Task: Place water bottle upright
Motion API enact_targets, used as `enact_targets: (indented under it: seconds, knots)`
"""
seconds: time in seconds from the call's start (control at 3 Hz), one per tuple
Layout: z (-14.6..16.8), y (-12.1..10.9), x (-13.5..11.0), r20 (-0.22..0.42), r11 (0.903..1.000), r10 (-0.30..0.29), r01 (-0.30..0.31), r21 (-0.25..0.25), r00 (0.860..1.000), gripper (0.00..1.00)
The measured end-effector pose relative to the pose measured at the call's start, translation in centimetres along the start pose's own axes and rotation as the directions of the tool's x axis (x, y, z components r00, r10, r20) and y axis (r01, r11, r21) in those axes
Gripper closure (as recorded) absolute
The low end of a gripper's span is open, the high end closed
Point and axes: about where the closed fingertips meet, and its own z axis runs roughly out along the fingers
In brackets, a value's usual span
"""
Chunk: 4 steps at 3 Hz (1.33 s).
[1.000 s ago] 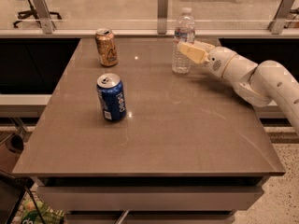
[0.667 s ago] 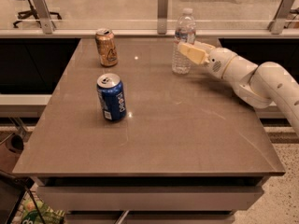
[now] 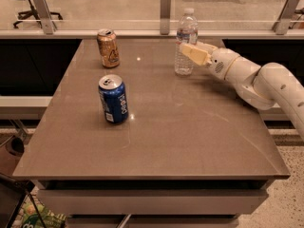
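Brown and smooth, the table [image 3: 190,141] fills most of the camera view, with a glass panel [image 3: 104,8] on metal posts behind it. On the table's far right part the water bottle [image 3: 186,31] stands upright, white cap on top. My gripper [image 3: 190,52] reaches in from the right on my white arm [image 3: 266,82] and sits against the bottle's middle. Whether it clamps the bottle or is loose, I cannot tell. A gold can [image 3: 108,48] stands at the far left and a blue Pepsi can [image 3: 113,99] nearer. Both are upright, well apart from the bottle.

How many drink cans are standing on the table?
2: gold metal can far left; blue metal Pepsi can nearer, left. None seem hidden. Claw at clear plastic bottle.
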Motion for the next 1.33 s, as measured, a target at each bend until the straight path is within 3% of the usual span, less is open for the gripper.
enact_targets:
  seconds: [0.67,1.0,1.33]
  knots:
    - [0.45,0.42,0.03,-0.001,1.0000,0.000,0.000,-0.009,1.000,0.13]
    - [0.68,0.63,0.05,-0.001,0.9999,0.001,-0.001,-0.013,1.000,0.00]
    - [0.69,0.64,0.05,-0.001,0.9999,0.001,-0.001,-0.013,1.000,0.00]
